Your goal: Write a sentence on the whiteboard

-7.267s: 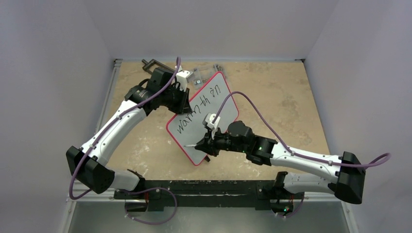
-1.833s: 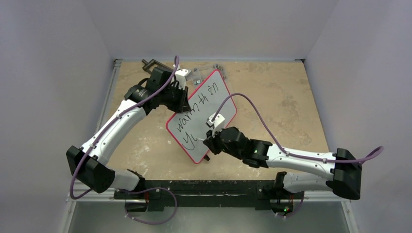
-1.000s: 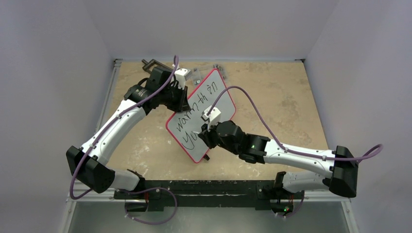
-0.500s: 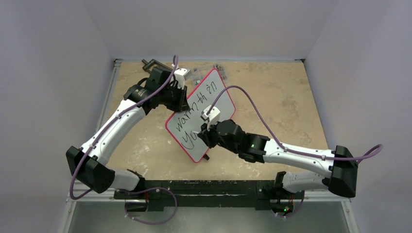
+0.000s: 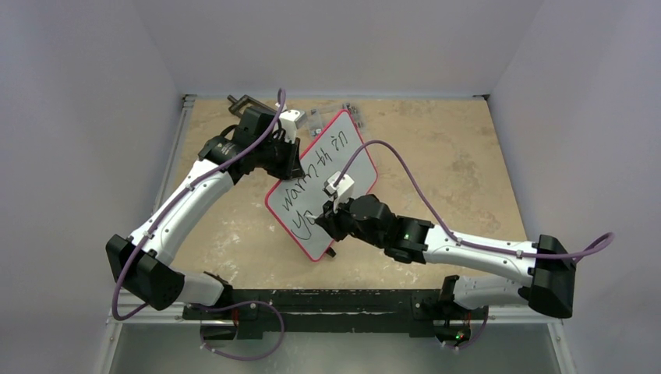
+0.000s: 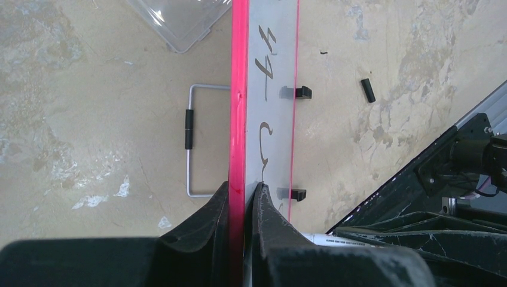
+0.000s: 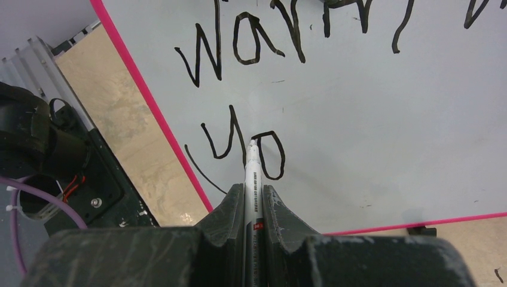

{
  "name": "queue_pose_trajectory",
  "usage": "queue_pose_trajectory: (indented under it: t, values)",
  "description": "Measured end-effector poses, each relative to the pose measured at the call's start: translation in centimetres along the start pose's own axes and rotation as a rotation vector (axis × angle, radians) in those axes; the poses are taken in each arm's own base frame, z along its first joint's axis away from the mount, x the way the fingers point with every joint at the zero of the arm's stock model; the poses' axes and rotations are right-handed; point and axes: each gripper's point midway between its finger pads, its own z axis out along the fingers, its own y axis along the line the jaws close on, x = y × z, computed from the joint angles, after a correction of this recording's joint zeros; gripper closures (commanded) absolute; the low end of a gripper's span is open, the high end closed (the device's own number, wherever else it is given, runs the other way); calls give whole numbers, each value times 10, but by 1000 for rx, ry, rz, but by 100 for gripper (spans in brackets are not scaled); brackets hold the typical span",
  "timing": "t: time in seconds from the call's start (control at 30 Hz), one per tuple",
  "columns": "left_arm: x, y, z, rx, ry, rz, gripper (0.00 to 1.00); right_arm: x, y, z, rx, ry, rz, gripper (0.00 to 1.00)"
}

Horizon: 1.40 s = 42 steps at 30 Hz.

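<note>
The whiteboard [image 5: 335,160], white with a thin red rim, stands tilted on the table. My left gripper [image 6: 242,190] is shut on its red edge [image 6: 239,89] and holds it up; in the top view this gripper [image 5: 292,165] is at the board's left edge. The sentence [image 7: 287,36] in black marker reads "warmth in" on the upper line and "yo" [image 7: 245,149] below. My right gripper [image 7: 253,192] is shut on a white marker [image 7: 252,179], whose tip touches the board at the "o". In the top view the right gripper [image 5: 326,222] is over the board's lower part.
A clear plastic box [image 6: 179,21] of small parts lies behind the board. A wire handle [image 6: 194,143] lies flat beside the board. A small black cap [image 6: 368,91] lies on the table. The black base rail [image 5: 327,300] runs along the near edge.
Over seven seconds the second line "yo" appeared on the board. My right gripper moved a little along it. In the last half second almost nothing moved.
</note>
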Motion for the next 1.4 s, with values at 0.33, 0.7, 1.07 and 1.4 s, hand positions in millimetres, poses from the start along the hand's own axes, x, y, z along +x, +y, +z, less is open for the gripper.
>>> queue_pose_trajectory:
  t: [0.33, 0.7, 1.07, 1.4]
  values:
    - [-1, -1, 0, 2, -2, -2, 100, 0, -2, -3, 7, -6, 14, 100]
    - [-1, -2, 0, 4, -3, -5, 100, -35, -11, -30, 50, -127, 39, 100]
    - [-1, -2, 0, 4, -3, -5, 100, -10, -19, -5, 103, -53, 9, 100]
    - [-1, -2, 0, 2, -3, -4, 100, -3, -21, -2, 108, -48, 12, 100]
